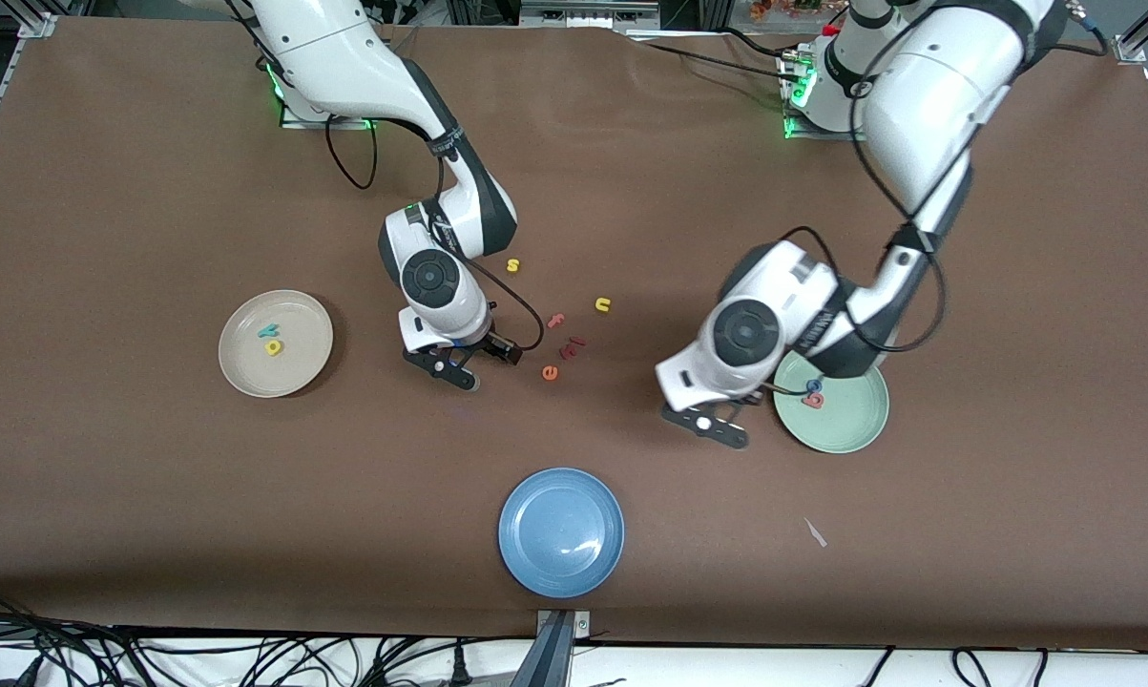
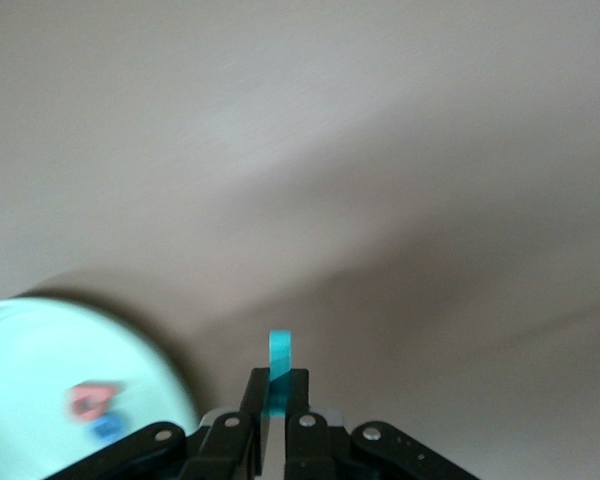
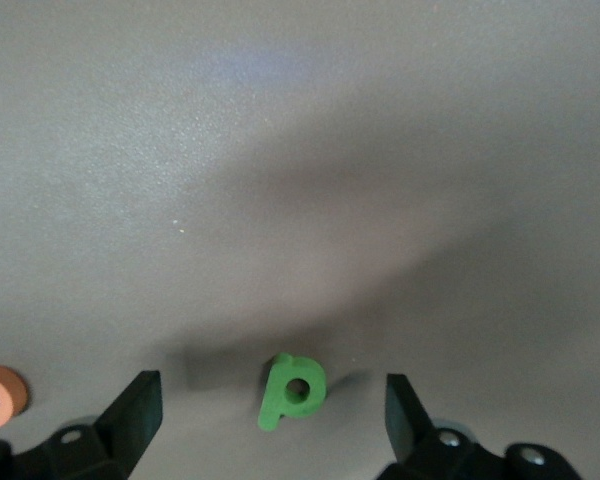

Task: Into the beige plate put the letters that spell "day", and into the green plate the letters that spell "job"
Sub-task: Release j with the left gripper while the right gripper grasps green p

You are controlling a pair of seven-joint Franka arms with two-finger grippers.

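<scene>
The beige plate (image 1: 240, 367), at middle left of the front frame, already carries the teal y (image 1: 268, 331) and yellow a (image 1: 274, 347); the green d (image 3: 291, 389) lies on the table (image 1: 154, 496) between the wide-spread fingers of the right end effector (image 1: 455, 367). The green plate (image 1: 855, 425), at middle right, holds the blue o (image 1: 814, 385) and salmon b (image 1: 812, 400). The left end effector (image 2: 277, 400), clamped on the teal j (image 2: 279, 352), hangs just beside that plate. Judging by this, several letters remain
</scene>
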